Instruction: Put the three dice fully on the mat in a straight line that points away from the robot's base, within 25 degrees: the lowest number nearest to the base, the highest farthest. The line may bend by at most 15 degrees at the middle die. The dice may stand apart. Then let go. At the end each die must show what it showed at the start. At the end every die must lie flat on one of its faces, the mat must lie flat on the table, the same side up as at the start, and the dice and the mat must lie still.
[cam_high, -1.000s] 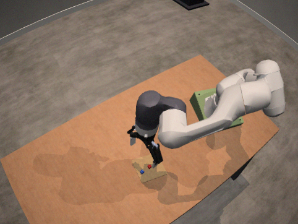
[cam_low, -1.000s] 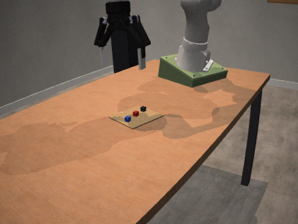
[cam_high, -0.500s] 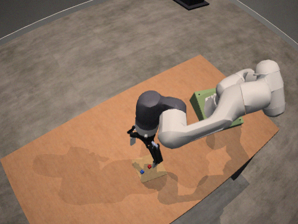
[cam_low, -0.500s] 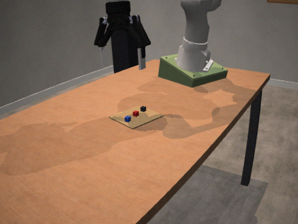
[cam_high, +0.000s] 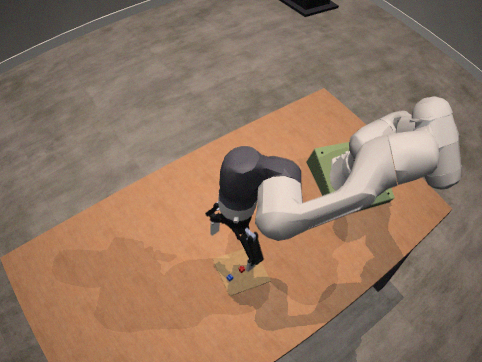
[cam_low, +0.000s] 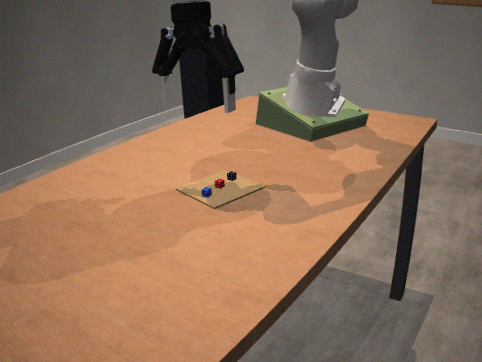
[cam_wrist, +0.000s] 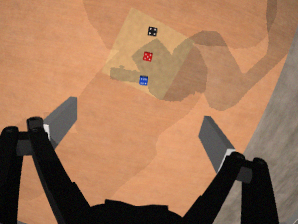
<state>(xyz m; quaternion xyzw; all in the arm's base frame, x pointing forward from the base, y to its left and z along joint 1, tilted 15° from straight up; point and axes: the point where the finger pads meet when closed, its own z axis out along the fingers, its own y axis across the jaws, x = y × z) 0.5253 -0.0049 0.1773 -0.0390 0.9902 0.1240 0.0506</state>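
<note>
High above mat (cam_low: 235, 192), hand (cam_low: 196, 85) open, 3 dice aligned

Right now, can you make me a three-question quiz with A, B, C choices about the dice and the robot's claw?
1. Where are the three dice?
A. On the mat
B. On the green base
C. On the floor

2. What colour is the middle die?
A. Blue
B. Black
C. Red

3. How is the claw?
A. Shut on a die
B. Open and holding nothing
C. Shut on the mat

Answers: 1 A, the blue die, red die and black die all sit on the mat. 2 C, red lies between blue and black. 3 B, the claw hangs high with fingers spread.
</note>
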